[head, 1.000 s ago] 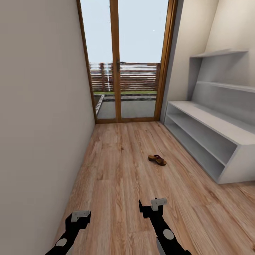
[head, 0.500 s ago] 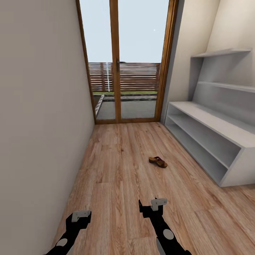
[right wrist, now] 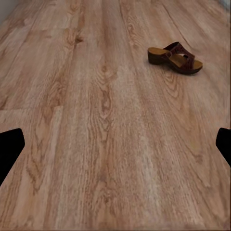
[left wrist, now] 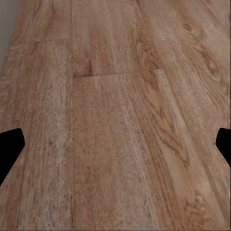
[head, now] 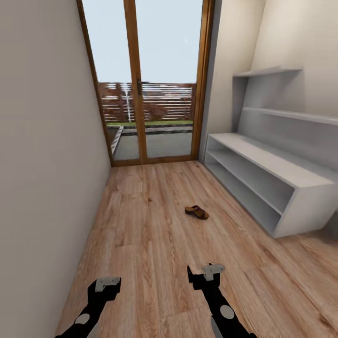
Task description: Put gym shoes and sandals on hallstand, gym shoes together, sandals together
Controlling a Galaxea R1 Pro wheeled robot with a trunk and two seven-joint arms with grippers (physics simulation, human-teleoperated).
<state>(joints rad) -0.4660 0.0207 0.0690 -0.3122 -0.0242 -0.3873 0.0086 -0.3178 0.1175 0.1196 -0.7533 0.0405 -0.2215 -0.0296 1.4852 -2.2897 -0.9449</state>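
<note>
1. One dark brown open sandal (head: 196, 211) counted on the light brown wood-plank corridor floor (head: 141, 234), lying alone mid-corridor, well apart from the low pale grey-white hallstand with two open shelf rows (head: 263, 176) along the right wall. Seen too in the right wrist view (right wrist: 175, 57), ahead of that arm and apart from it.
2. Whole head view shifted leftward against the pictures of a second and half a second ago: glass door with orange-brown wooden frame (head: 141, 94), hallstand and sandal all displaced together, so judged a turn or roll of the camera and base, not a move of the things. Sandal likely unmoved on the planks.
3. Meaning for the task, as a judgement: on the way toward the sandal, no pick-up begun, nothing placed on the visible shelves or top.
4. Zero gym shoes visible; second sandal not seen either.
5. Two black arms low in the head view. Left gripper (head: 107, 283) spread wide and holding nothing, its fingertips at the two sides of the left wrist view over bare planks. Right gripper (head: 211, 271) likewise spread wide, empty, pointed toward the sandal.
6. Two floating shelves (head: 267, 71) counted on the hallstand's tall back panel, both bare as far as shown.
</note>
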